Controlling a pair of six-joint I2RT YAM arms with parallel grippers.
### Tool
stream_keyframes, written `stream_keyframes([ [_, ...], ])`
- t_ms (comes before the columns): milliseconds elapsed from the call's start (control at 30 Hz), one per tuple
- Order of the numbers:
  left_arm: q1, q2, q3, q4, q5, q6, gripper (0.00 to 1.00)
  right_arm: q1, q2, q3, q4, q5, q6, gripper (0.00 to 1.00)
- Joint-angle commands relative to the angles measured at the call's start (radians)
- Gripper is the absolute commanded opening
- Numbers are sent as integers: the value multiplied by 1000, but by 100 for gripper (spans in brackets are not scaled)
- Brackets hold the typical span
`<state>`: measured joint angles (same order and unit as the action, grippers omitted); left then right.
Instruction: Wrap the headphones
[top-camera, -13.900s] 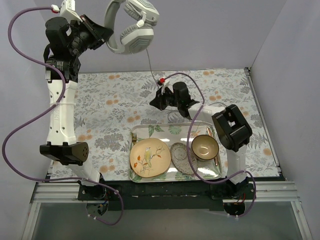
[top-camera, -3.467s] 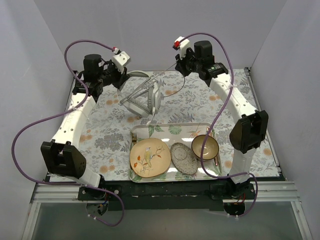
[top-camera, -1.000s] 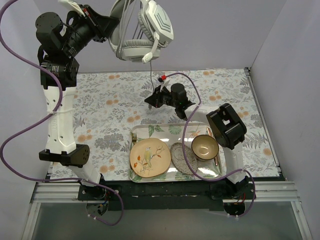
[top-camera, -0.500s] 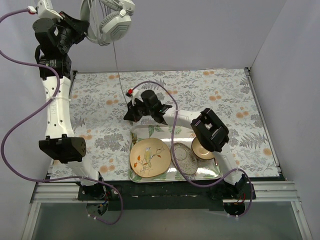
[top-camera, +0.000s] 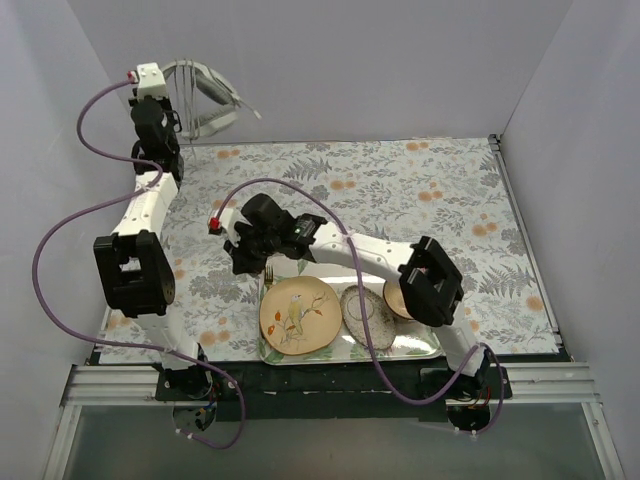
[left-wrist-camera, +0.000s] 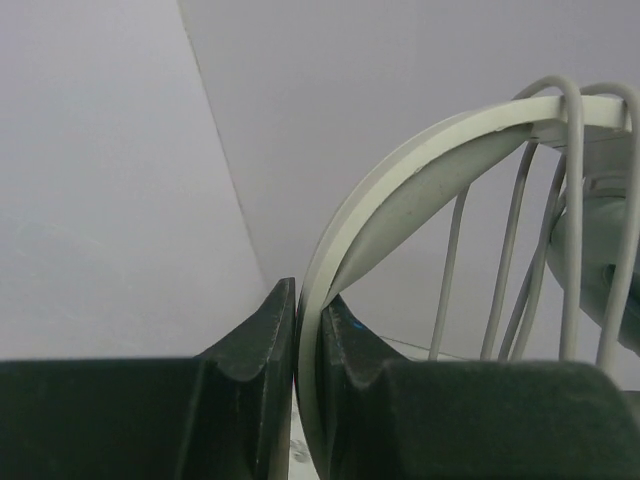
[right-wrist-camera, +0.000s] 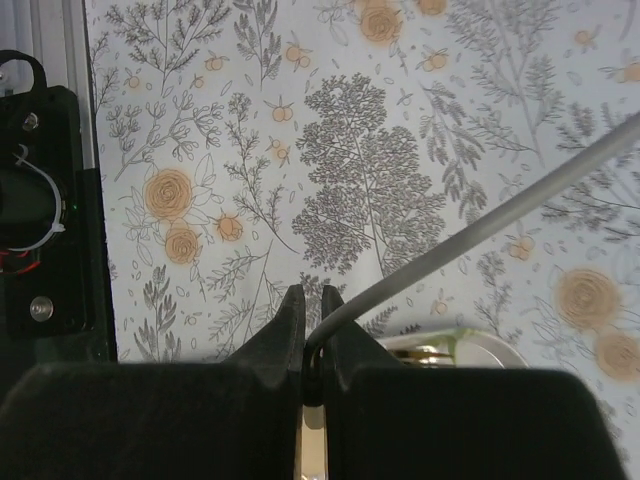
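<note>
Left fingers (left-wrist-camera: 278, 330): are clamping the headphones (left-wrist-camera: 420, 170) by the headband, pressed between them.
Right fingers (right-wrist-camera: 288, 315): are pinching the cable (right-wrist-camera: 480, 232) between their tips, above the floral table (right-wrist-camera: 250, 150).

I'm looking into a robotics lab test cell, not a home: plain lilac walls (top-camera: 400, 60) box in the table on three sides, a left arm (top-camera: 140, 215) and a right arm (top-camera: 370, 255) are bolted by an aluminium rail (top-camera: 550, 382) with purple cables (top-camera: 36, 280) looping loose, and the floral cloth (top-camera: 420, 190) and tray (top-camera: 425, 352) of dishes read as staged household props
</note>
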<state>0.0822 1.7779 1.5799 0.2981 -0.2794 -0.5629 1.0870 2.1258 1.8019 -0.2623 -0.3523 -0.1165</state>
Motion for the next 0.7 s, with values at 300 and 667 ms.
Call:
stream_keyframes([
  [300, -137, -142, -389, 455, 178, 604, 0, -99, -339, 137, -236, 410, -167, 1],
  [667, -211, -317, -448, -106, 504, 571, 0, -372, -372, 221, -160, 581, -235, 1],
])
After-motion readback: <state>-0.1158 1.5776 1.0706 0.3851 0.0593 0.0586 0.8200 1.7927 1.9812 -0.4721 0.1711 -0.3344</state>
